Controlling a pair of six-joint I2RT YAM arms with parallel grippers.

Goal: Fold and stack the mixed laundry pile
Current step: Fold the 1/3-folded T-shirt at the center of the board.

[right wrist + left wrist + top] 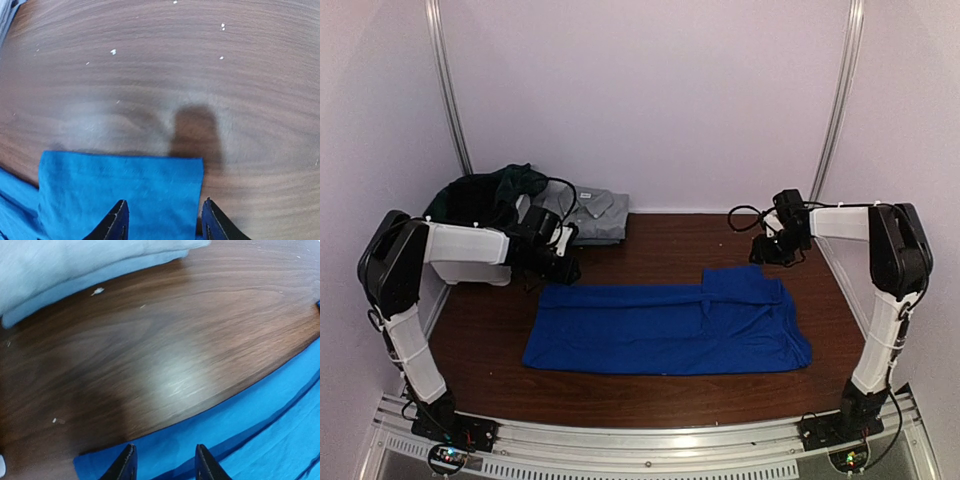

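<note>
Table: brown wood, carrying all the clothes.
Blue T-shirt: the big blue T-shirt lies flat in the middle of the table, nearer the front edge. It looks folded into a long strip.
Laundry pile: the laundry pile sits in the far left corner, a heap of dark green and black pieces.
Grey piece: a grey folded piece lies at the far edge, touching the pile on its right side.
Sleeve: one sleeve sticks out flat at the shirt's far right.
Left claw: the left claw is over the shirt's far left corner. Its fingers stand apart and hold nothing.
Right claw: the right claw is over the sleeve. Its fingers stand apart too, with nothing pinched.
How it handles: the shirt looks light, soft and floppy, so it will sag and may slide on the smooth wood.
Where to grab: probably pinch the two far corners, one claw on each, so the cloth stays even.
</note>
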